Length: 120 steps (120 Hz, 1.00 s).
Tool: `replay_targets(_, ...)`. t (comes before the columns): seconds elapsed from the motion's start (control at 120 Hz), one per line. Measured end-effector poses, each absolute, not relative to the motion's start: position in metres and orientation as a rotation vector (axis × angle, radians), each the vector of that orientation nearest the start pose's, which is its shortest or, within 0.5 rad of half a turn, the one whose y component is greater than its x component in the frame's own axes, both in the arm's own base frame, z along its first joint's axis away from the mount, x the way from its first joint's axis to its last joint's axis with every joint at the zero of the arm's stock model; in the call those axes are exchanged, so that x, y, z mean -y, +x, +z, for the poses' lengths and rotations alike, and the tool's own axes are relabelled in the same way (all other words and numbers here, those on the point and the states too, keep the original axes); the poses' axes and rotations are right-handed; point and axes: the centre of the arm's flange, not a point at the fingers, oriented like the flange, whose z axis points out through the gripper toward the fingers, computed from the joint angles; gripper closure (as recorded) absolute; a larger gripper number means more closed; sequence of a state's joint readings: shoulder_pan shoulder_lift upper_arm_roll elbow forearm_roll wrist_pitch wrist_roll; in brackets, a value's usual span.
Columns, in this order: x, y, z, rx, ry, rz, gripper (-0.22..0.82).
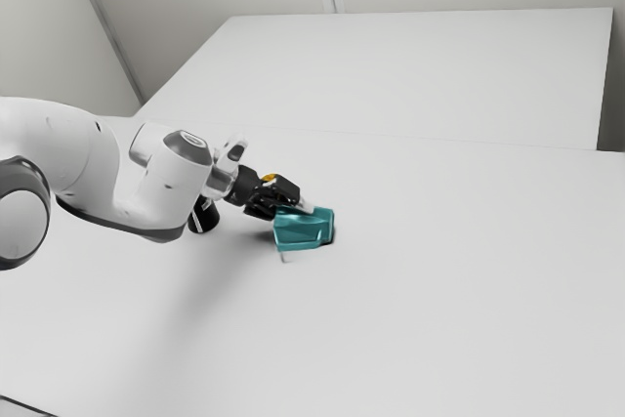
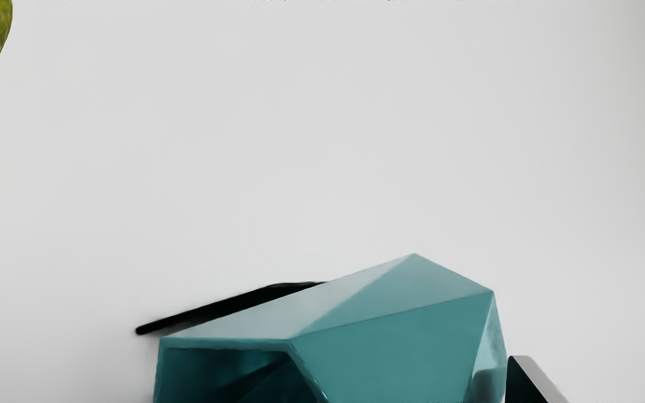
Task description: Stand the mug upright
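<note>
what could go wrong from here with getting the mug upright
The mug has slanted facets, so it may twist or slip if the gripper turns it.

The mug is tipped over, its opening showing in the wrist view; if it isn't turned far enough, it could fall back onto its side.

The gripper is right up against the mug, so a small misjudged move might shove it along the table instead of standing it up.
</note>
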State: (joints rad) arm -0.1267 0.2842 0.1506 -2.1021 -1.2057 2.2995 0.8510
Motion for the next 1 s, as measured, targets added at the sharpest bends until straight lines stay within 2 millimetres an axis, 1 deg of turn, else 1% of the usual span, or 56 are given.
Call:
replay_targets(0.067,0.009,0.580,0.287,-0.046,2.363,0.373,0.44)
replay_targets(0.2,0.014,0.582,0.292,-0.008,2.354,0.400,0.53)
replay_targets(0.35,0.017,0.584,0.300,0.034,2.347,0.430,0.63)
replay_targets(0.467,0.024,0.585,0.309,0.074,2.337,0.453,0.71)
replay_targets(0.6,0.037,0.585,0.329,0.135,2.324,0.489,0.74)
replay_targets(0.725,0.050,0.584,0.356,0.201,2.316,0.537,0.75)
replay_targets(0.783,0.060,0.581,0.369,0.284,2.349,0.544,0.76)
replay_targets(0.85,0.069,0.578,0.387,0.434,2.431,0.531,0.76)
replay_targets(0.925,0.072,0.573,0.405,0.610,2.545,0.499,0.77)
replay_targets(1.0,0.071,0.569,0.413,0.741,2.645,0.444,0.77)
